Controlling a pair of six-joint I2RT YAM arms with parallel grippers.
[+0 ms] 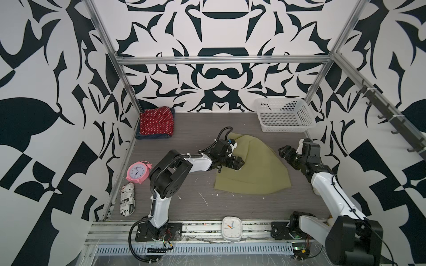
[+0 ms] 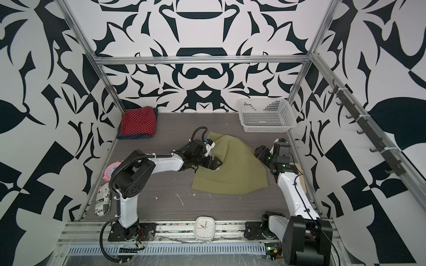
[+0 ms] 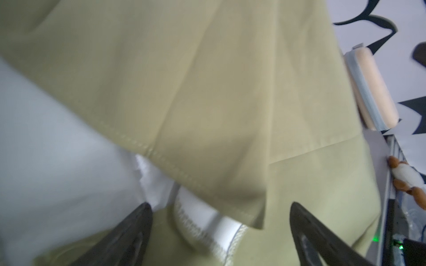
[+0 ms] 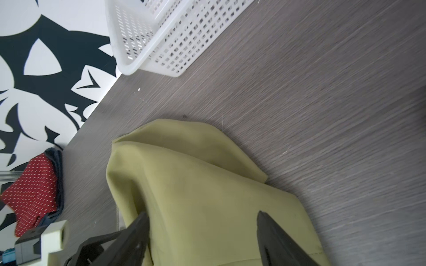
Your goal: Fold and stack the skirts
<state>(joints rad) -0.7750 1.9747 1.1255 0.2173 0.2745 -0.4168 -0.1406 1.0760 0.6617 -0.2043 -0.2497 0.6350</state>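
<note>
White arms [image 1: 159, 211], black joints [image 1: 169, 182]

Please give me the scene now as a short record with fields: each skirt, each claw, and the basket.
green skirt: mid-table, loosely folded over, not stacked
denim skirt: folded, far left corner, bottom of pile
red dotted skirt: folded, lying on the denim skirt
left claw: open, at the green skirt's left edge
right claw: open, beside its right edge
basket: far right corner
</note>
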